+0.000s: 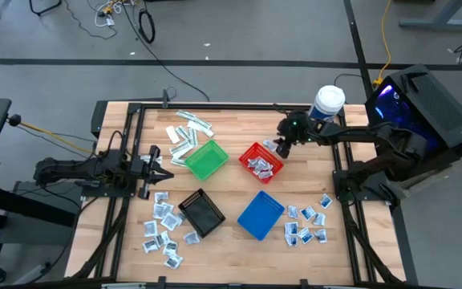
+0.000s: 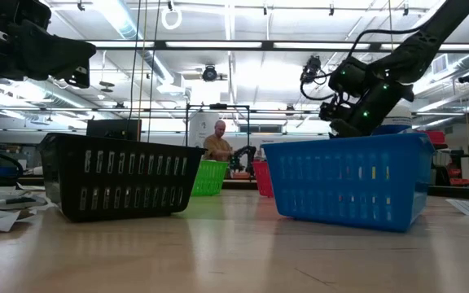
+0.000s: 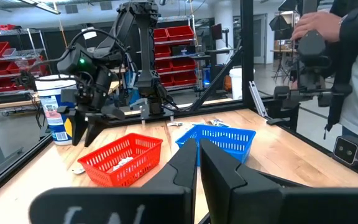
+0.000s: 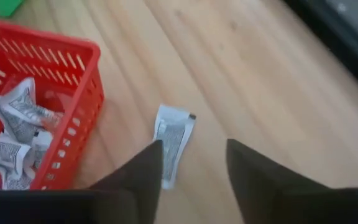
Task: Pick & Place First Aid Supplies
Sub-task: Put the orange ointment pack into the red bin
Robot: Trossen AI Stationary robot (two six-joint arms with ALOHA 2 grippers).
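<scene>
Right pincer (image 4: pixel 191 171) hangs just outside the red basket (image 1: pixel 261 160), over a single sachet (image 4: pixel 174 140) lying flat on the worktop (image 4: pixel 241 74); its jaws stand apart with nothing between them, so released. The sachet lies just beside the basket's outer wall, not in it, directly ahead of the dark fingers (image 4: pixel 143 171) in the right wrist view; its long axis runs roughly along the line the fingers point, slightly skewed toward the basket wall; judged a miss or drop outside the basket. The next move likely needs a regrasp across the sachet's short width, then a short hop over the rim; risk: the near finger catches the basket wall, since the packet lies so close to it.

Red basket already holds several white-and-blue sachets (image 4: pixel 14 130). More sachets lie loose near the blue basket (image 1: pixel 260 214) on the right side (image 1: pixel 307 223); another cluster (image 1: pixel 163 229) sits by the black basket (image 1: pixel 201 213); long pale strips (image 1: pixel 187 132) lie beside the green basket (image 1: pixel 207 159). White-lidded tub (image 1: pixel 328 102) stands behind the right arm, clear of the path.

Left pincer (image 1: pixel 152 159) waits at the left edge of the worktop, clenched shut and empty, well apart from the dropped sachet; right arm is far nearer. A person stands beyond the worktop, in the left wrist view.
</scene>
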